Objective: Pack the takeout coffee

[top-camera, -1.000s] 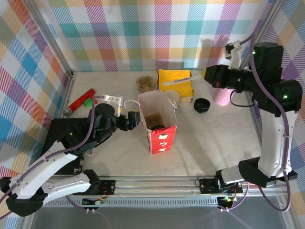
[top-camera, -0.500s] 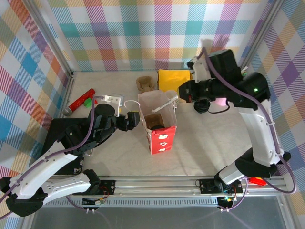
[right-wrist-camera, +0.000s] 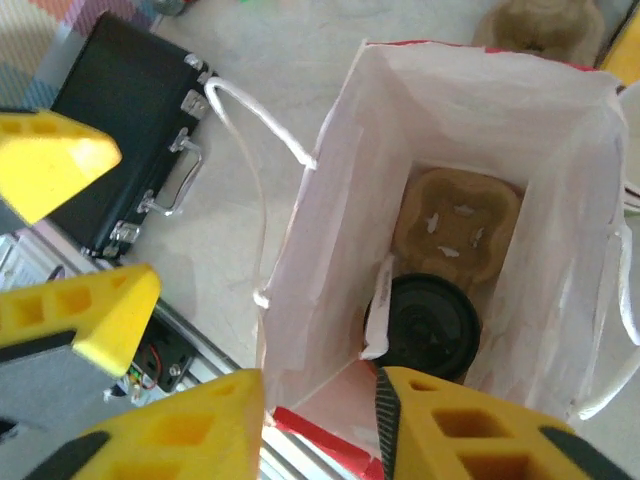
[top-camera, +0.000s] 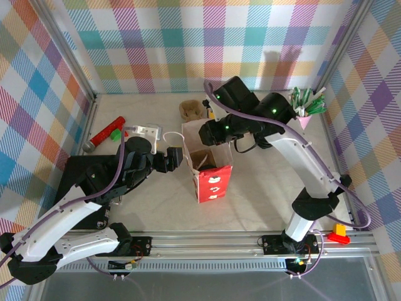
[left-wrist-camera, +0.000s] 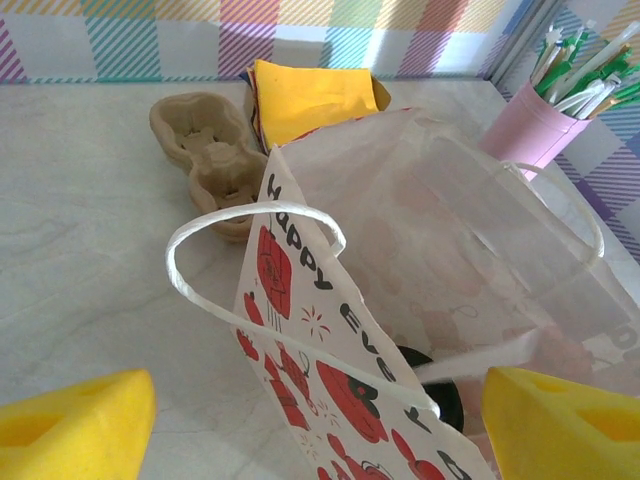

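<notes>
Takeout coffee (right-wrist-camera: 430,325) sits lid-up inside the paper bag (right-wrist-camera: 330,250), but packing isn't done: the yellow napkins are still outside. Right gripper (right-wrist-camera: 320,400) hovers above, fingers parted, empty; left gripper (left-wrist-camera: 320,400) spreads wide beside the bag.

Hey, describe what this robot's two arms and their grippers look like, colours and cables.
Both the left arm and right arm have white links joined by black motor housings. A purple cable loops along each. The gripper fingers are chunky bright yellow blocks with recessed pockets. Green lights glow on the right arm.
</notes>
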### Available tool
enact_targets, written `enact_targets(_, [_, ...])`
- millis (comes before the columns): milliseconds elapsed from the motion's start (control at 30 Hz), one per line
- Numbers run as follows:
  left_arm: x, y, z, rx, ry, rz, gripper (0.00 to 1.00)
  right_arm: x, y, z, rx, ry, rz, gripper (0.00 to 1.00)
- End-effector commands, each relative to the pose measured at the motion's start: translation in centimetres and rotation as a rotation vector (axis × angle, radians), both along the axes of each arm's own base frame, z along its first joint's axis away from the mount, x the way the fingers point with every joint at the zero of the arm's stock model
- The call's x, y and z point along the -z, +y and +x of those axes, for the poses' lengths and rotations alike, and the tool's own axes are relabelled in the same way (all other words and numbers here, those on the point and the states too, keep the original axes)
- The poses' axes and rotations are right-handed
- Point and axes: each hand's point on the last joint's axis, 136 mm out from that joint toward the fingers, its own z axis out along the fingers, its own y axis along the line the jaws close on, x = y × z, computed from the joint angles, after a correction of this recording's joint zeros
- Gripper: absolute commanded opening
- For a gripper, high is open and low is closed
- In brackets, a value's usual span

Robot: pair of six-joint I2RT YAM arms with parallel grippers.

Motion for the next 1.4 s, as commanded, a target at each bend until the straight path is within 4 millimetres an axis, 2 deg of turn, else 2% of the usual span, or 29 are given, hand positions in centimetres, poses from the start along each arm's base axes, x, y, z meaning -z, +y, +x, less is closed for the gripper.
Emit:
enact_targets(0, [-0.3,1.2,0.0,-0.036,-0.006,0.011,0.84,-3.1,-2.0,1.7,0.069,-0.168,-0.007,0.44])
enact_targets(167, [-0.4,1.4,-0.1,-0.04,-0.007,0.011,0.84,-4.1,-6.1,6.7,0.26,-0.267,-0.039,0.47])
enact_targets(333, [-0.4,1.5,-0.2,-0.043,-0.001,0.008,0.84,-2.5,-10.0,13.3,0.432,-0.253,-0.042,0.47])
enact_targets(533, [-0.4,1.9,-0.3,-0.057,0.003,0.003,0.84,2.0,-13.6,21.1,0.587,-0.197,-0.094,0.5])
enact_targets(733, [-0.3,1.3,-0.3,-0.05,0.019,-0.016,0.83,6.7,-15.2,26.6,0.639,-0.169,-0.145,0.54])
enact_targets(867, [-0.1,0.8,-0.3,-0.031,0.037,-0.022,0.81,9.9,-15.8,28.8,0.648,-0.135,-0.171,0.59])
enact_targets(1100, [-0.1,0.6,-0.5,-0.024,0.038,-0.048,0.81,15.7,-15.1,32.4,0.607,-0.112,-0.208,0.67])
enact_targets(1367, [0.4,0.3,-0.6,-0.017,0.059,-0.043,0.8,22.1,-14.1,34.1,0.568,-0.041,-0.229,0.73])
